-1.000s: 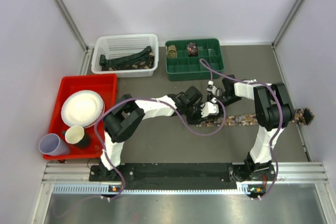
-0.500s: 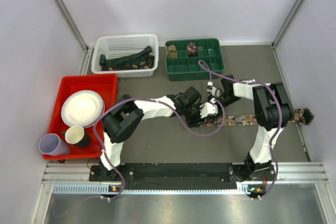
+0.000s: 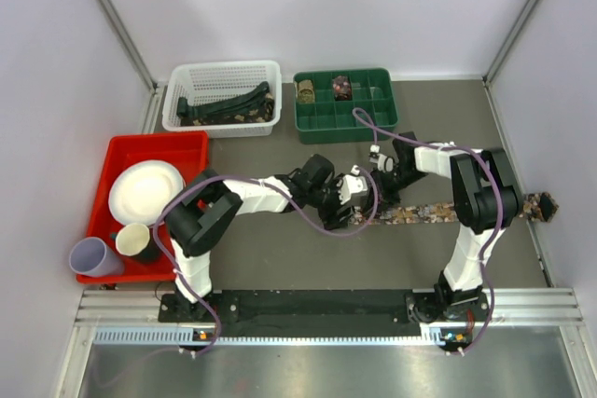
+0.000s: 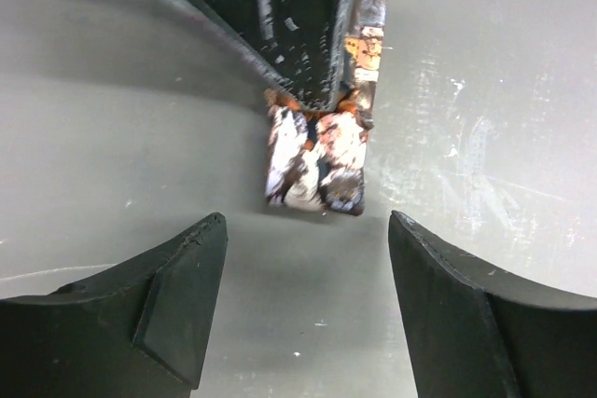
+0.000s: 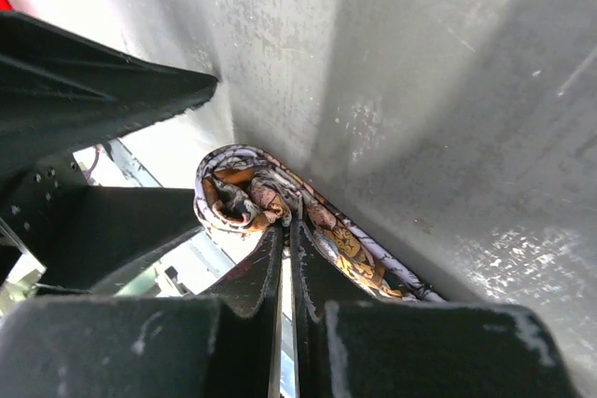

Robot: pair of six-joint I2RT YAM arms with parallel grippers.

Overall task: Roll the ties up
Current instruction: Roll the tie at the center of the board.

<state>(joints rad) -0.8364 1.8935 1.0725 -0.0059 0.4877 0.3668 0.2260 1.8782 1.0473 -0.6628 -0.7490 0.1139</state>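
Note:
A brown-red speckled tie (image 3: 424, 212) lies as a flat strip across the table's right half, its far end at the right wall. Its left end is rolled into a small coil (image 4: 315, 160). My right gripper (image 5: 286, 230) is shut on that coil (image 5: 238, 193), its fingers (image 4: 308, 25) pinching the fold from above. My left gripper (image 4: 308, 230) is open and empty, a short way off the coil, jaws facing it. In the top view the left gripper (image 3: 347, 200) and the right gripper (image 3: 381, 191) are close together at the table's middle.
A white basket (image 3: 191, 76) at the back left holds dark and speckled ties. A green compartment tray (image 3: 322, 118) at the back holds two rolled ties (image 3: 341, 87). A red tray (image 3: 187, 144) at the left carries a plate and cups. Purple cables loop over both arms.
My left arm has opened its gripper and shifted slightly left, still close to the tie's rolled end. My right gripper stays on the coil.

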